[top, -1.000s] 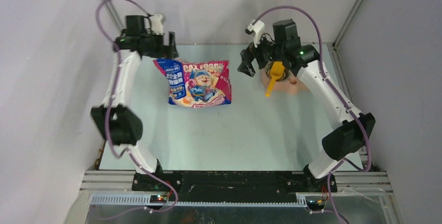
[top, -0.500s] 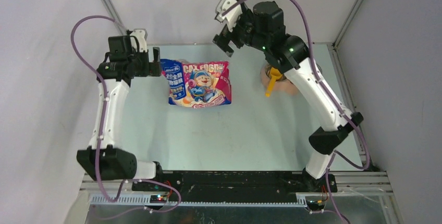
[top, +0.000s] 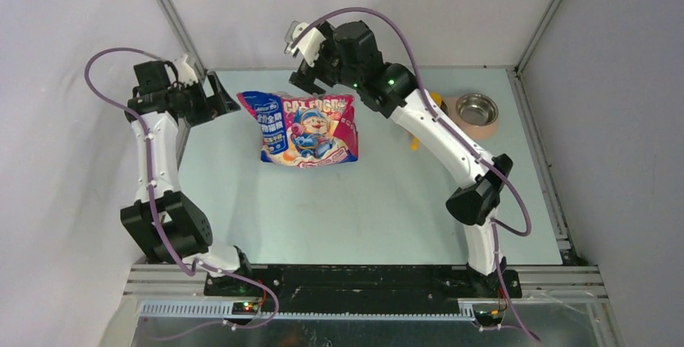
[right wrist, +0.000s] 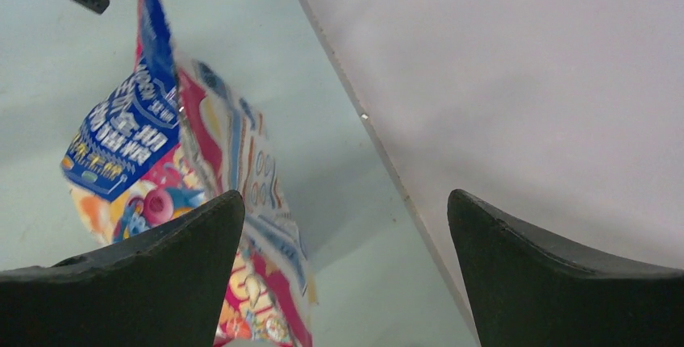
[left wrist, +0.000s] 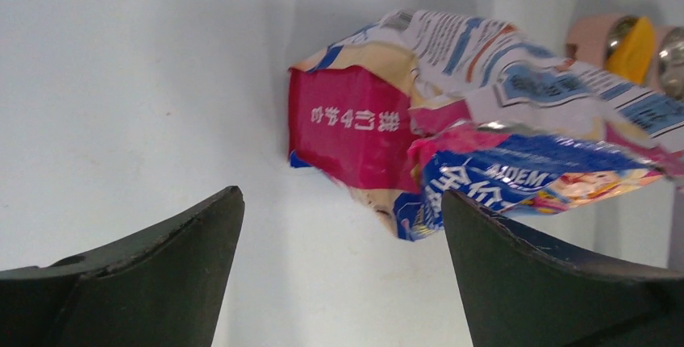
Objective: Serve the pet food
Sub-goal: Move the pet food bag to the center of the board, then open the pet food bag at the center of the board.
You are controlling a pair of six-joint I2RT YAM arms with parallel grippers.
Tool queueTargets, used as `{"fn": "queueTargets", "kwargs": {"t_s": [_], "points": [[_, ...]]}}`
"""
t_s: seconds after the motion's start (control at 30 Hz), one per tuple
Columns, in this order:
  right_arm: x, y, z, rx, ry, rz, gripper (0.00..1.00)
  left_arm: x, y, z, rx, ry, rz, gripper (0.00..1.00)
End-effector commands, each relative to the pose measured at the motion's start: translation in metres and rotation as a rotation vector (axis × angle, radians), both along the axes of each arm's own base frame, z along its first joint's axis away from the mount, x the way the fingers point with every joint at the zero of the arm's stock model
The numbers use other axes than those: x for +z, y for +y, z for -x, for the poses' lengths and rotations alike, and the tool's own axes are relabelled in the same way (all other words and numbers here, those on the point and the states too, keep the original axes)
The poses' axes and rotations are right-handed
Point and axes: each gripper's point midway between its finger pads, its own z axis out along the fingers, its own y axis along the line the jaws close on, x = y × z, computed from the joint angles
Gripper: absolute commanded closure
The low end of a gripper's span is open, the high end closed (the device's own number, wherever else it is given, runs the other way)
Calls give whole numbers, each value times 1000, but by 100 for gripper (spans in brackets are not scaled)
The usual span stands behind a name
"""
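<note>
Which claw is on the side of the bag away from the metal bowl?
The left claw, open beside the bag's left edge. The right claw, also open, is at its far edge, nearer the bowl.

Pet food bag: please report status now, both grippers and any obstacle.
Left gripper open, at left edge of bag. Right gripper open, over far edge. Bag not gripped; kibble not visible. Nothing in the way.

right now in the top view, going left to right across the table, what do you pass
left gripper → printed bag → yellow scoop → steel bowl
</note>
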Motion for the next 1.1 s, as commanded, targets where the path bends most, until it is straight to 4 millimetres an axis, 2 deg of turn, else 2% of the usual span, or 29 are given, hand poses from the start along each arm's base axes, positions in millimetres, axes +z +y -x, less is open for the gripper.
{"fn": "queueTargets", "kwargs": {"t_s": [0.0, 0.17, 0.3, 0.37, 0.47, 0.6, 0.73, 0.9, 1.07], "points": [[20, 12, -19, -55, -37, -101, 0, 35, -11, -16, 40, -118, 102, 0], [-11, 28, -17, -47, 34, -74, 0, 34, -20, -24, 26, -101, 196, 0], [-23, 31, -18, -50, 72, -74, 0, 20, -30, -27, -5, -83, 271, 1], [-24, 37, -14, -25, 95, -91, 0, 20, -32, -28, -9, -93, 293, 1], [-11, 48, -6, 13, 100, -136, 1, 28, -33, -34, -3, -112, 330, 0], [2, 56, -10, -39, 42, -162, 0, 41, -32, -43, 45, -97, 391, 0], [1, 66, -8, -26, 40, -173, 0, 49, -35, -44, 88, -88, 450, 0], [-4, 71, -6, 42, 14, -147, 0, 30, -33, -35, 165, -69, 468, 0], [-6, 73, -7, 109, 37, -162, 1, 33, -42, -43, 128, -100, 559, 0]]}}
